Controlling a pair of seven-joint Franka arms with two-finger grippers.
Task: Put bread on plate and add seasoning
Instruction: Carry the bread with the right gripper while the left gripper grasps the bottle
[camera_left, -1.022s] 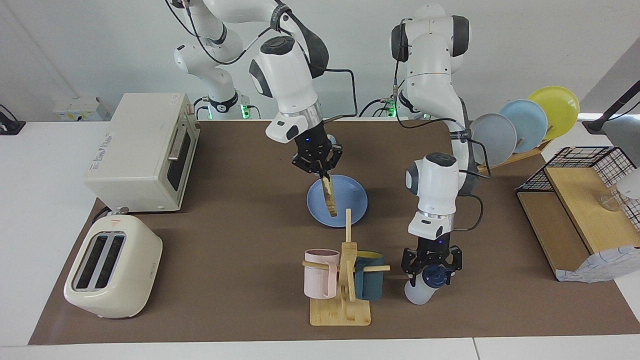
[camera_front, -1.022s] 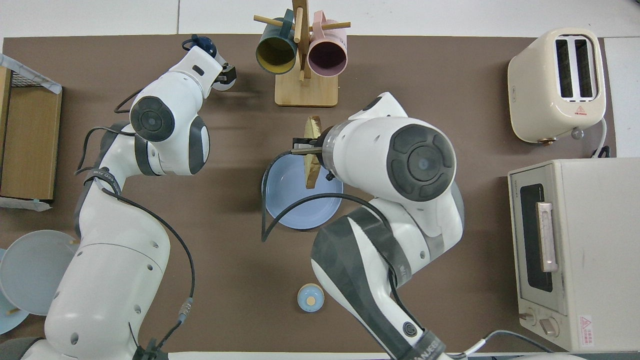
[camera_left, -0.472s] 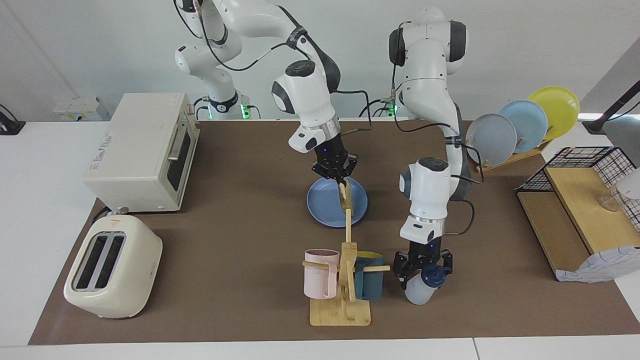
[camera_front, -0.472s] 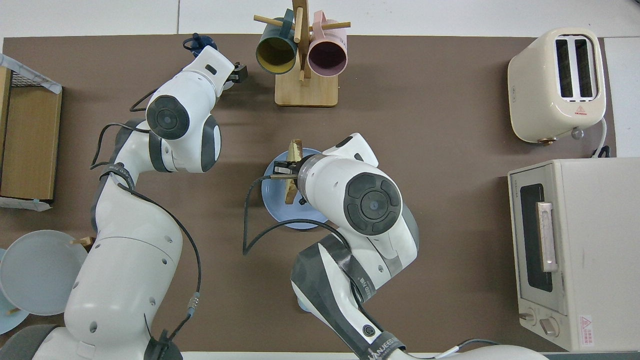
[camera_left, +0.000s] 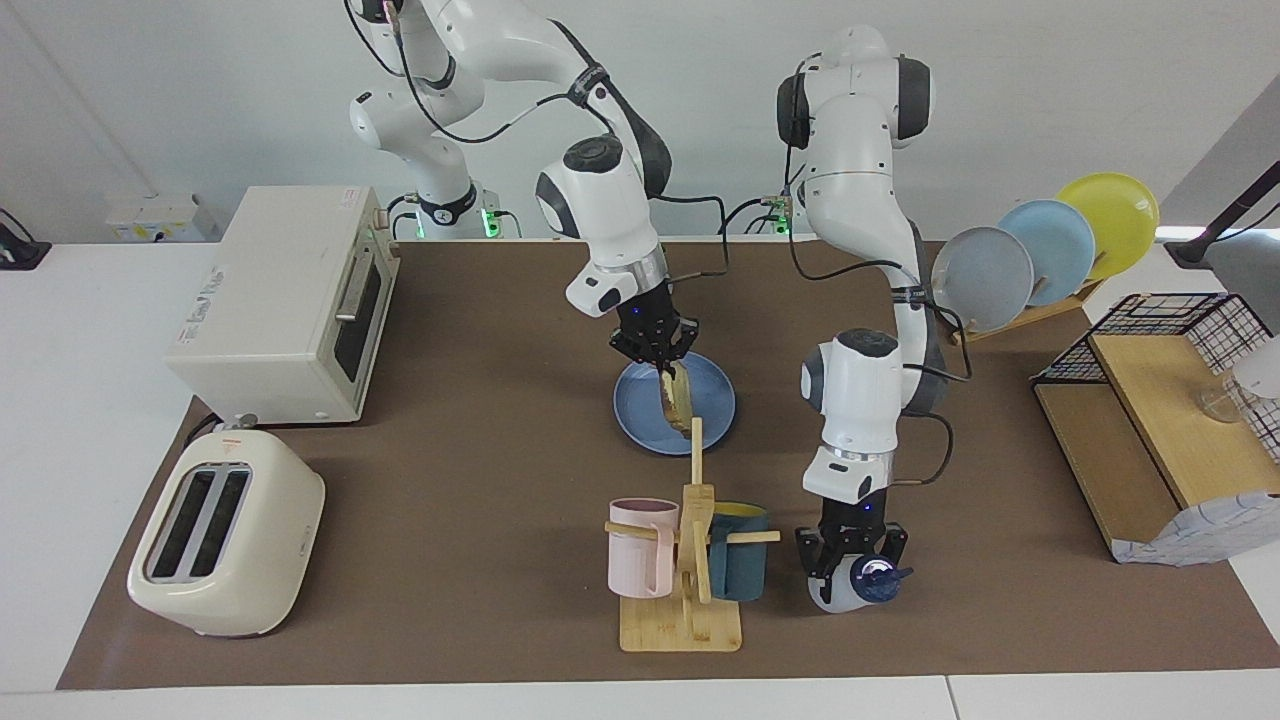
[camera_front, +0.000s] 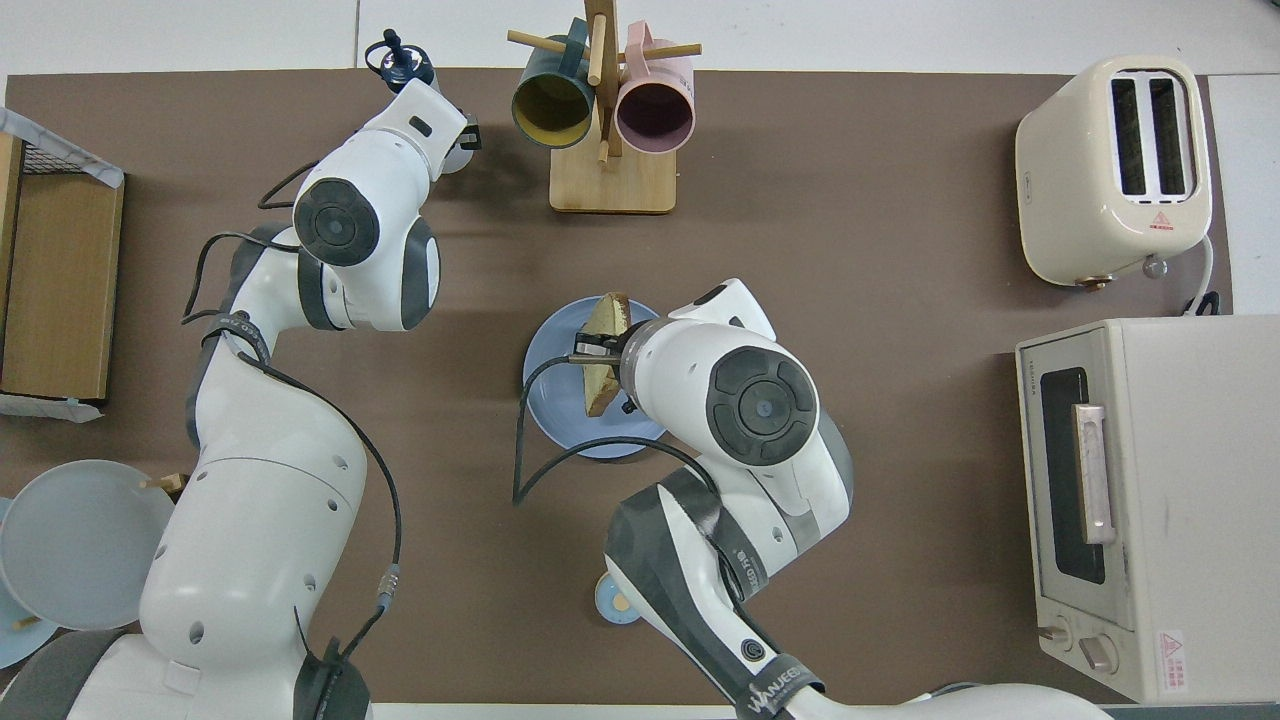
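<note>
The bread (camera_left: 679, 399) hangs on edge from my right gripper (camera_left: 661, 364), which is shut on its upper edge over the blue plate (camera_left: 716, 394). The slice leans, with its lower edge at or just above the plate. In the overhead view the bread (camera_front: 606, 338) sits over the plate (camera_front: 558, 402) at my right gripper (camera_front: 598, 353). My left gripper (camera_left: 853, 563) is closing on the seasoning bottle (camera_left: 834, 596) beside the mug rack. The bottle is tilted, its navy cap pointing away from the robots. The cap (camera_front: 400, 68) shows past my left gripper (camera_front: 446, 140) in the overhead view.
A wooden mug rack (camera_left: 690, 600) holds a pink and a teal mug. A toaster (camera_left: 225, 545) and a toaster oven (camera_left: 285, 300) stand at the right arm's end. Upright plates (camera_left: 1040, 250) and a wire-and-wood shelf (camera_left: 1150, 430) stand at the left arm's end. A small bell (camera_front: 618, 601) is near the robots.
My right gripper came down with the bread until it hangs low over the plate, and the slice now leans. My left gripper was open and has begun to close on the bottle.
</note>
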